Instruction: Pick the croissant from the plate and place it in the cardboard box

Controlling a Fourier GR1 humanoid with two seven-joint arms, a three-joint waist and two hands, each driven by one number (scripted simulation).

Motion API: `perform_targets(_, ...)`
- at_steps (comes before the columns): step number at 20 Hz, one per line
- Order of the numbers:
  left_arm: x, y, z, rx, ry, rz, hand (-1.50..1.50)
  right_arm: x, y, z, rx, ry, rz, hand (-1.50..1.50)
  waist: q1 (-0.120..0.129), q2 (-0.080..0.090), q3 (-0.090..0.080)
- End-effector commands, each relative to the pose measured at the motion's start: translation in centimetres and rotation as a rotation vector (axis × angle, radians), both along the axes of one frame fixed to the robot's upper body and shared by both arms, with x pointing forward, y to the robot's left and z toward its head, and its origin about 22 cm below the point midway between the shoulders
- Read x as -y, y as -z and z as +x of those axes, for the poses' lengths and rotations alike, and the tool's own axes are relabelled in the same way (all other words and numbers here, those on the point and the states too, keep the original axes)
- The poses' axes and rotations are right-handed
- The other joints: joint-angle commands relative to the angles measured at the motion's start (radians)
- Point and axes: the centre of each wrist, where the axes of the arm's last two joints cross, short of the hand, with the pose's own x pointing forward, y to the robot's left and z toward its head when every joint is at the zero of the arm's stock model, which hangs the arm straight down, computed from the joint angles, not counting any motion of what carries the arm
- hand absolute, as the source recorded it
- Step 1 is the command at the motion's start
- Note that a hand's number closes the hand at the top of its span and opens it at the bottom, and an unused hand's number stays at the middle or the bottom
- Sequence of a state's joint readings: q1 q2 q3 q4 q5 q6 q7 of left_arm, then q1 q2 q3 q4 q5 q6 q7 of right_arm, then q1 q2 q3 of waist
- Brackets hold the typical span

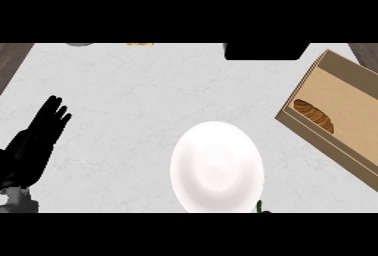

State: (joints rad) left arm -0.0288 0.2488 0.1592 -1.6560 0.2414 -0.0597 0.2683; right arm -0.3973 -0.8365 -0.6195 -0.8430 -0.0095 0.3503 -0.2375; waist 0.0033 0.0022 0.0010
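Observation:
The brown croissant (pixel 314 116) lies inside the cardboard box (pixel 353 95) at the right, near the box's left wall. A white plate (pixel 216 167) sits at the lower middle of the counter with nothing on it. My left hand (pixel 35 141) shows at the left edge, fingers straight and up, resting open and holding nothing. No right hand shows in the head view.
A black object (pixel 264 51) stands at the counter's far edge, left of the box. Small grey (pixel 80 44) and yellow (pixel 139 44) items peek in at the far left. Something small, red and green (pixel 260 207), shows by the plate's lower right rim.

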Motion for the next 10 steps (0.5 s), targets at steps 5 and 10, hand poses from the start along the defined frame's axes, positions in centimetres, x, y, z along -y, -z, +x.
perform_targets(5,0.0,-1.2,1.3,-0.002,0.011,-0.018,0.0,5.0,0.5,-3.9,0.02,-0.045,0.008,-1.5,0.009,0.003,0.001)
perform_targets(10,0.8,-0.1,1.7,0.003,0.01,0.003,0.0,6.5,-0.7,-5.4,0.007,-0.06,-0.034,-1.5,0.008,0.003,0.001)
